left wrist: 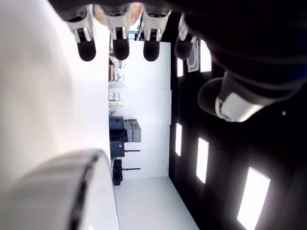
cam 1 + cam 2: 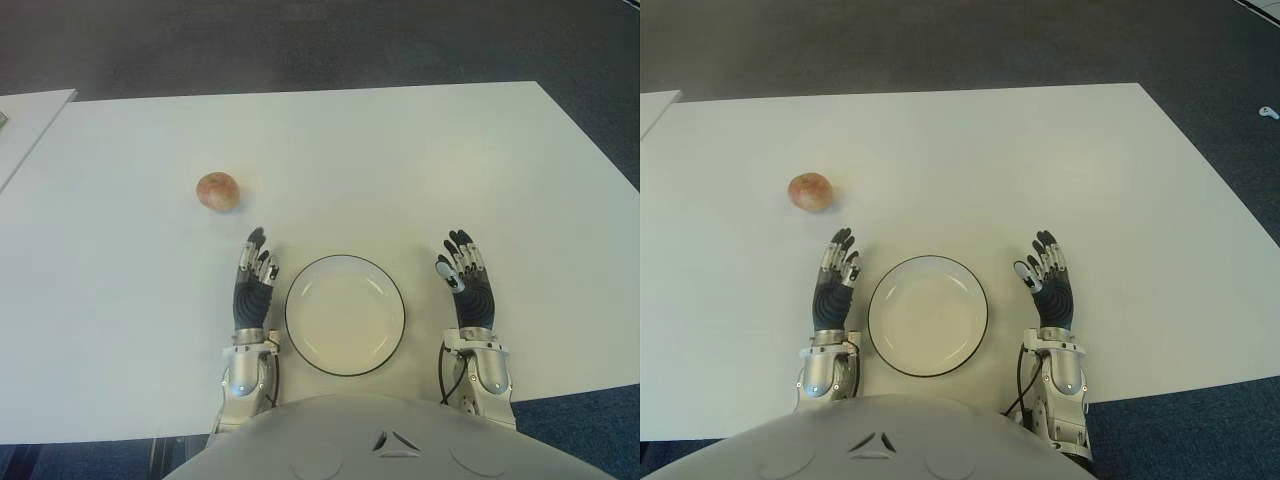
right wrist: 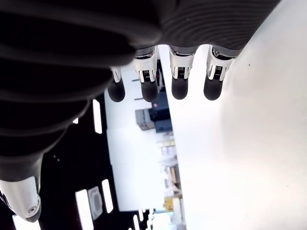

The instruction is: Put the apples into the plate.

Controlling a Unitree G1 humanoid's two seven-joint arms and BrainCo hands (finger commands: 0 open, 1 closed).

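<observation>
One reddish-yellow apple (image 2: 217, 191) sits on the white table (image 2: 400, 160), to the left and farther out than my hands. A white plate (image 2: 345, 314) with a dark rim lies near the front edge, nothing in it. My left hand (image 2: 254, 272) shows just left of the plate, fingers straight and spread, holding nothing; the apple is beyond its fingertips. My right hand (image 2: 466, 275) shows right of the plate, fingers also extended and empty. In the left wrist view the fingertips (image 1: 119, 47) are straight, and a sliver of the apple (image 1: 100, 14) peeks behind them.
A second white table's corner (image 2: 25, 125) shows at the far left. Dark carpet (image 2: 300, 45) lies beyond the table's far edge. A small white object (image 2: 1267, 112) lies on the floor at the far right.
</observation>
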